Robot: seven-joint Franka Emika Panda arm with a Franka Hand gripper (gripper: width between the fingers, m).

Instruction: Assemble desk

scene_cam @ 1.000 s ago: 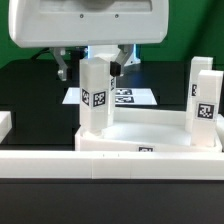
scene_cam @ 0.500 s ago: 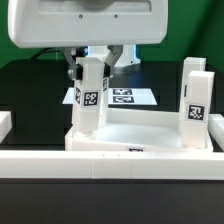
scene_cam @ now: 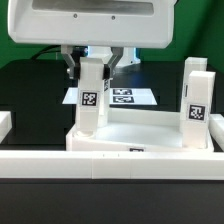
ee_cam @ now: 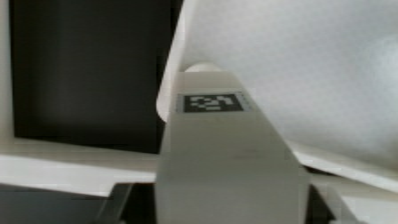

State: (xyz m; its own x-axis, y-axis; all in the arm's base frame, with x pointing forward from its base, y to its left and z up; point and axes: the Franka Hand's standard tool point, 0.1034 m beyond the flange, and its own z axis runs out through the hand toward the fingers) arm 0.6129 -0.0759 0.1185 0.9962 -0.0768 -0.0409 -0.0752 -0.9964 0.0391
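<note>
The white desk tabletop (scene_cam: 140, 130) lies with its rim up at the middle of the table. A white leg (scene_cam: 91, 100) with a black-and-white tag stands in its near corner on the exterior view's left. My gripper (scene_cam: 93, 68) is shut on the upper part of this leg, one dark finger on each side. A second tagged leg (scene_cam: 195, 100) stands in the corner on the exterior view's right. In the wrist view the held leg (ee_cam: 222, 150) runs between my fingers (ee_cam: 135, 203) down to the tabletop (ee_cam: 302, 70).
The marker board (scene_cam: 130, 97) lies flat on the black table behind the desk. A long white rail (scene_cam: 110, 165) runs across the front. Another white part (scene_cam: 5, 125) shows at the exterior view's left edge.
The tabletop with its legs has shifted toward the exterior view's left. The held leg went from upright to slightly tilted and now stands nearly straight again, in my grip.
</note>
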